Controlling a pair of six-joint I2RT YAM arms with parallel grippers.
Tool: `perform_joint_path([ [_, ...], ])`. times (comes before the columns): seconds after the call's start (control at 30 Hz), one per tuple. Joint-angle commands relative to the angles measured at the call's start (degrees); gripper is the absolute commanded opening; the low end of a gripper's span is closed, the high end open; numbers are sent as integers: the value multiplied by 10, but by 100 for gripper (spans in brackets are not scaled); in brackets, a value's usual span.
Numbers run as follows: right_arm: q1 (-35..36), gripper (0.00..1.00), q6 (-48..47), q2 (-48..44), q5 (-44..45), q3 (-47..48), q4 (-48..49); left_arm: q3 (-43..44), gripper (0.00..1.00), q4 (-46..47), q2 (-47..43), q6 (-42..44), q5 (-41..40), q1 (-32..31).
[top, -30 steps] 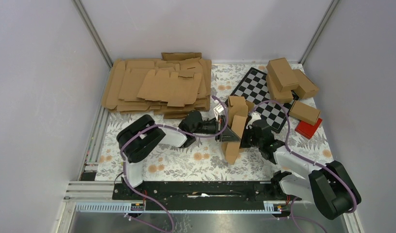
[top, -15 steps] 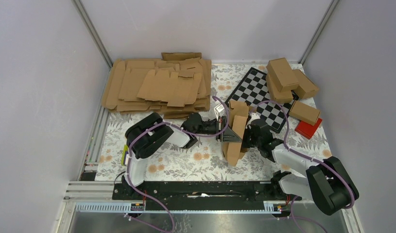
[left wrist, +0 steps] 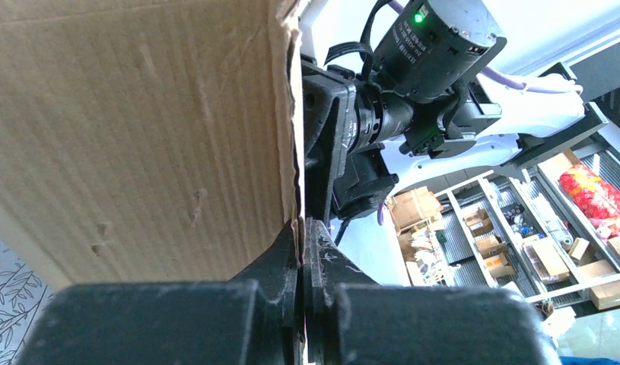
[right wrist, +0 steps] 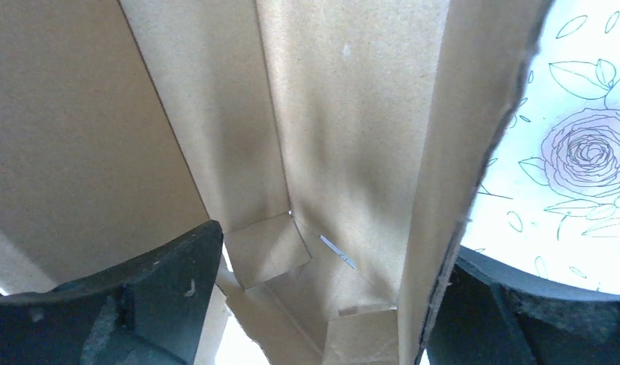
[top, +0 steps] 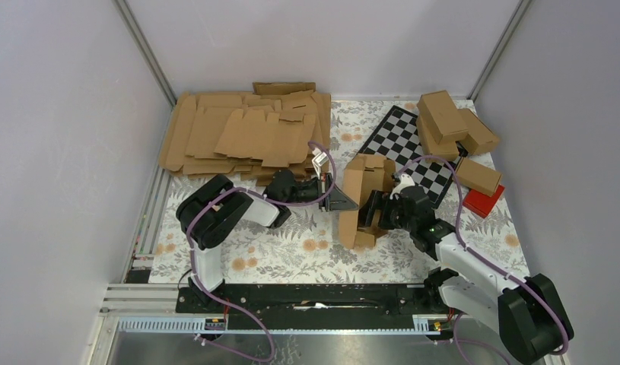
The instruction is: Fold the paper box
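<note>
Midway. Left gripper (left wrist: 302,232) pinches the paper box (top: 361,199) by one edge; right gripper (right wrist: 322,296) splayed astride its panels. Next, probably press walls square.

The paper box (top: 360,190) has slid toward 9 o'clock and gone from a tall, narrow lean to a lower, wider shape with its walls spread open. The left gripper (top: 341,204), pinched on the box's 9 o'clock edge, has drawn back toward 9 o'clock, its elbow swinging the same way. The right gripper (top: 373,208) has stayed about in place, fingers wide astride 1 wall, and its arm now reaches out longer.
</note>
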Motion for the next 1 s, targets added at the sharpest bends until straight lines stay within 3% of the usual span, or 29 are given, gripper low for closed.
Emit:
perform_joint_path([
  [0.0,5,98,-2,-17,-37,6,-10,-5,0,2,-23,22,25,-1],
  [0.23,5,100,-20,-62,-87,-20,-16,-12,0,26,-23,8,43,11],
  [0.4,6,99,-34,-65,-97,-7,-47,-15,0,-7,-41,35,40,13],
  [0.57,17,85,-32,-44,-43,7,-60,-21,0,-14,-58,48,36,14],
  [0.67,24,85,-21,-54,-7,8,-60,-23,0,-35,-73,66,31,15],
  [0.83,36,74,1,-38,62,28,-54,-26,0,-61,-96,91,24,14],
  [0.97,57,72,5,-1,129,32,4,-23,0,-108,-115,138,16,10],
])
